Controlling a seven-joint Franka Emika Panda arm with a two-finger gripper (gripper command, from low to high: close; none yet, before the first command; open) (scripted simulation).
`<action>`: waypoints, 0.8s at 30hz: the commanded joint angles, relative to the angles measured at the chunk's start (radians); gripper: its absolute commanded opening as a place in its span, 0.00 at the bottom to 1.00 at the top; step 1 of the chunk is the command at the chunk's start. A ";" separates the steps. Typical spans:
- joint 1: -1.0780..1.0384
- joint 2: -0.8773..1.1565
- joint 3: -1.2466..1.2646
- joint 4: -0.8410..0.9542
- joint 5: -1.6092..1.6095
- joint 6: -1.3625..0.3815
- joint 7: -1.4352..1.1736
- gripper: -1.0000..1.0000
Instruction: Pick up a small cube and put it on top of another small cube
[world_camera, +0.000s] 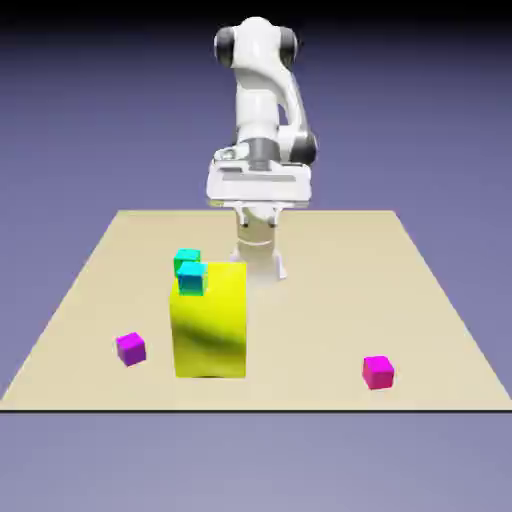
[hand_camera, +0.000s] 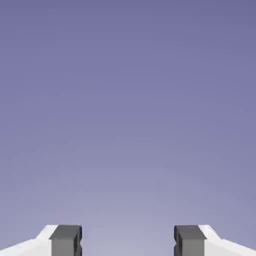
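The gripper hangs near the middle of the tabletop, a little toward its far edge, with its jaws parted and nothing between them; in the hand view the two grey fingertips stand wide apart against nothing but backdrop. The hot-pink cube sits close to the tabletop's near edge, toward the near right corner as the exterior view has it, and the purple-magenta cube lies well apart from it, close to the left edge. The main risk, as I judge it, is the tall yellow block between them, which carries teal cubes on top: a low carry from one side to the other could clip it or knock those cubes off. The two pinkish cubes are also close in hue, so mistaking one for the other is possible. Both are tiny, so a slightly off-centre descent could nudge the pink one toward the edge instead of straddling it. Only the exterior view shows the cubes, the block and the whole layout; the hand view shows none of them, yet it alone gives a clean look at the empty gap between the fingertips.
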 joint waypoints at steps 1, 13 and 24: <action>0.016 0.036 0.006 0.025 -0.020 -0.026 -0.023 0.50; 0.209 0.471 0.081 0.328 -0.258 -0.342 -0.299 0.50; 0.385 0.870 0.150 0.606 -0.475 -0.630 -0.552 0.50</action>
